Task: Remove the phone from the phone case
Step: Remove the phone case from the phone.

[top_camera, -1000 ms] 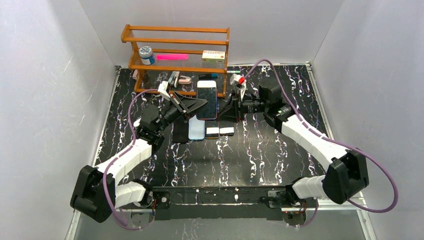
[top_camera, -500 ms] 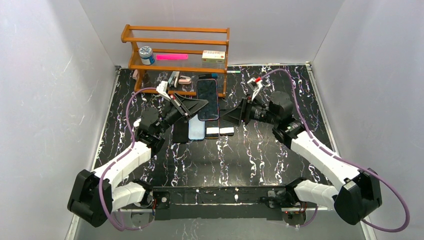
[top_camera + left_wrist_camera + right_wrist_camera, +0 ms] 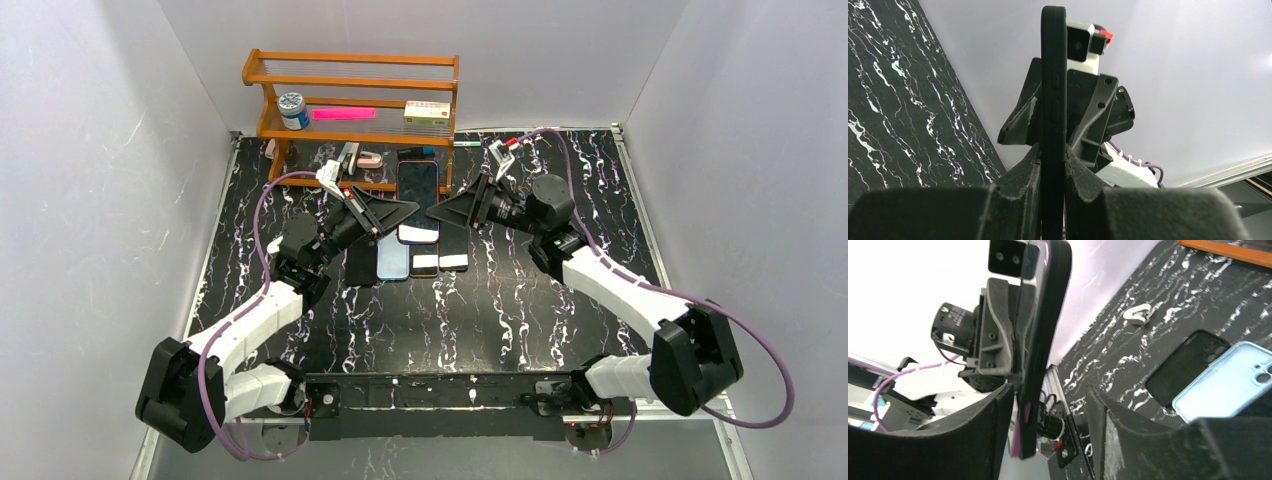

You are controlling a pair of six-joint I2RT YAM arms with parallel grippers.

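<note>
Left claw (image 3: 1053, 169) clamped tight on end of cased phone (image 3: 1053, 75), holding it upright above worktop (image 3: 450, 320). Right claw (image 3: 1048, 397) open, jaws straddling phone, gripping nothing. Step, likely: setting grip to peel case. Next: close on case rim, pull apart. Black marbled surface; loose cases (image 3: 393, 258); wooden shelf (image 3: 350, 100); pale walls.

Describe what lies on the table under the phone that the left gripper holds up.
On the table beneath the phone lie a black case, a light blue case and white-ended pieces. The phone and left gripper cover their far ends.
</note>
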